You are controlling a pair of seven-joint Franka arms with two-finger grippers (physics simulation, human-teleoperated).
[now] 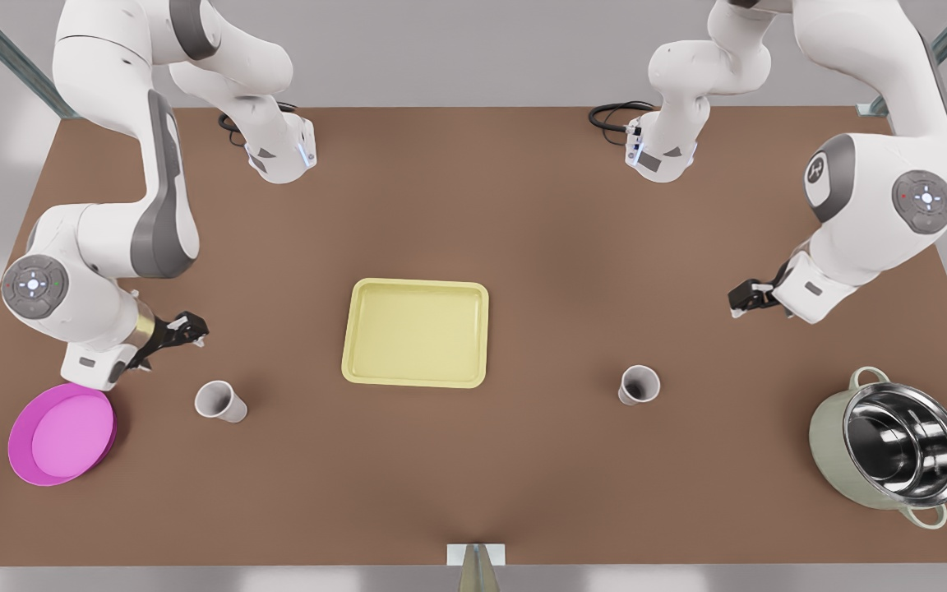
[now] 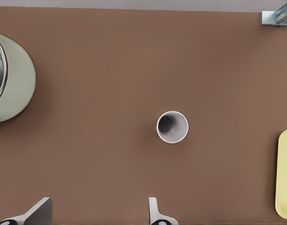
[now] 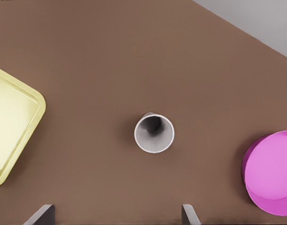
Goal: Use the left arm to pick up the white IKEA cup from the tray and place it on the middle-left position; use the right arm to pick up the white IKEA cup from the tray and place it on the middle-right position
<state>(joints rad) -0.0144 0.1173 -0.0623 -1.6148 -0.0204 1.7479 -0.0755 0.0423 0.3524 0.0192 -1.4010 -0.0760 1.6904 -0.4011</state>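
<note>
Tray (image 1: 416, 332) empty; both cups upright on table (image 1: 473, 205) — one (image 1: 639, 384) near pot (image 1: 889, 448) below spread left end effector (image 1: 749, 298), other (image 1: 219, 400) near dish (image 1: 62, 433) below spread right end effector (image 1: 182, 330); placing seemingly done — next, retreat.

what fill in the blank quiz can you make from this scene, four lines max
1. The number of cups on the tray is ___.
2. One white cup, near the right gripper, stands between the tray and a ___ dish.
3. The other white cup, near the left gripper, stands between the tray and a two-handled ___.
4. Both grippers' fingers are ___.

Missing words: zero; magenta; pot; open
</note>
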